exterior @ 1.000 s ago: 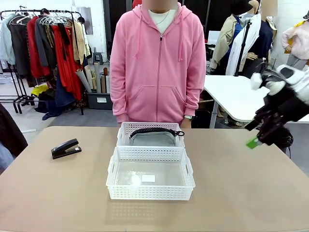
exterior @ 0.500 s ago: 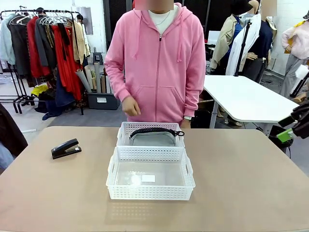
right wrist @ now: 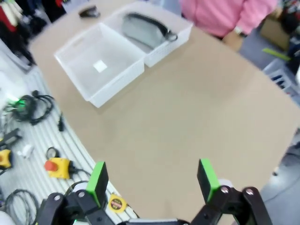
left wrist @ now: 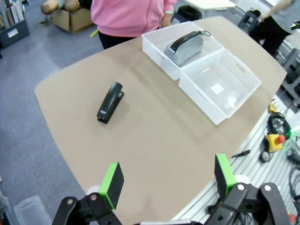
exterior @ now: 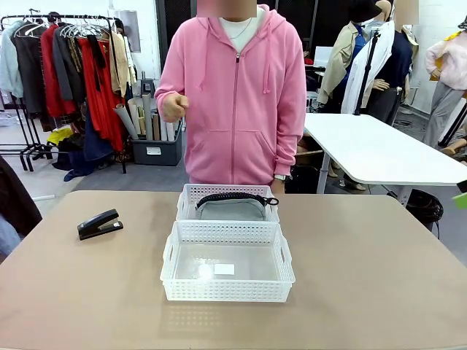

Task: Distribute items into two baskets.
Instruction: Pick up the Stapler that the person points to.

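Observation:
Two white lattice baskets stand end to end at the table's middle. The far basket (exterior: 228,191) holds the grey pouch (exterior: 230,208) with its black zipper on top. The near basket (exterior: 226,290) holds nothing but a small white label. The black stapler (exterior: 100,224) lies on the table to the left, apart from both. My left gripper (left wrist: 168,174) hangs open and high above the table's left end, with the stapler (left wrist: 110,101) and pouch (left wrist: 186,43) far below. My right gripper (right wrist: 152,179) is open too, high over the right end, with the pouch (right wrist: 144,29) well away.
A person in a pink hoodie (exterior: 237,95) stands at the far edge behind the baskets, one hand (exterior: 173,107) raised to chest height. Cables and a red stop button (right wrist: 56,166) lie on the rail beside the table. A white table (exterior: 372,149) stands at the back right.
My right arm has drawn back out of the front view to the right. The person's hand has risen from the waist to the chest. Baskets, pouch and stapler have not moved.

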You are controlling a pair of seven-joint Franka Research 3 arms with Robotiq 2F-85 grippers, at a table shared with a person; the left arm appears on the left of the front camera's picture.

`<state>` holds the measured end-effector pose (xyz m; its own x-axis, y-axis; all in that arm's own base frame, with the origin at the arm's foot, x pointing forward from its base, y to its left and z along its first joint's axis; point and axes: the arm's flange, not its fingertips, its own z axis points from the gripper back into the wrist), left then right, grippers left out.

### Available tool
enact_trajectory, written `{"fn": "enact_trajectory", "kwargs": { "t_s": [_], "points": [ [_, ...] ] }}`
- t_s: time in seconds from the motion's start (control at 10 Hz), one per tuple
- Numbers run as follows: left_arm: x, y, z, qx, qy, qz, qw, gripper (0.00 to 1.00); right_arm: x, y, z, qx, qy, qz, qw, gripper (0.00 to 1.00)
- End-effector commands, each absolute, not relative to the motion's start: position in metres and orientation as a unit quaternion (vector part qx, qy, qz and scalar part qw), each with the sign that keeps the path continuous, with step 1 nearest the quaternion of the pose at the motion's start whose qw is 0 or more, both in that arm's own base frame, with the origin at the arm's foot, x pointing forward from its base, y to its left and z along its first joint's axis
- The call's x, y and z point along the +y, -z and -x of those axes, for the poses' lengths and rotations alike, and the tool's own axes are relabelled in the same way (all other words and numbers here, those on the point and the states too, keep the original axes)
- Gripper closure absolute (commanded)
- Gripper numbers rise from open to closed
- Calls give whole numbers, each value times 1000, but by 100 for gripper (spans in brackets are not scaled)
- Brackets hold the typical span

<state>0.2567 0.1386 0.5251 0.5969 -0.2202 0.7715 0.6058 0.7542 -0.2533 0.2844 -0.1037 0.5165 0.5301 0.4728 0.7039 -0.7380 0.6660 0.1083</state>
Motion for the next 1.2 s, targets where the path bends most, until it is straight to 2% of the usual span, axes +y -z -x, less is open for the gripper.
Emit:
{"fn": "enact_trajectory", "kwargs": {
  "t_s": [0.0, 0.7, 1.1],
  "points": [
    [138, -526, -257, -382, 242, 258, 854, 0, -91, -515, -289, -316, -374, -195, 850, 0],
    [138, -526, -257, -382, 242, 258, 854, 0, -91, -516, -289, -316, -370, -194, 852, 0],
    [138, -526, -257, -382, 242, 258, 854, 0, -115, -543, -320, -327, -351, -281, 831, 0]
  ]
}}
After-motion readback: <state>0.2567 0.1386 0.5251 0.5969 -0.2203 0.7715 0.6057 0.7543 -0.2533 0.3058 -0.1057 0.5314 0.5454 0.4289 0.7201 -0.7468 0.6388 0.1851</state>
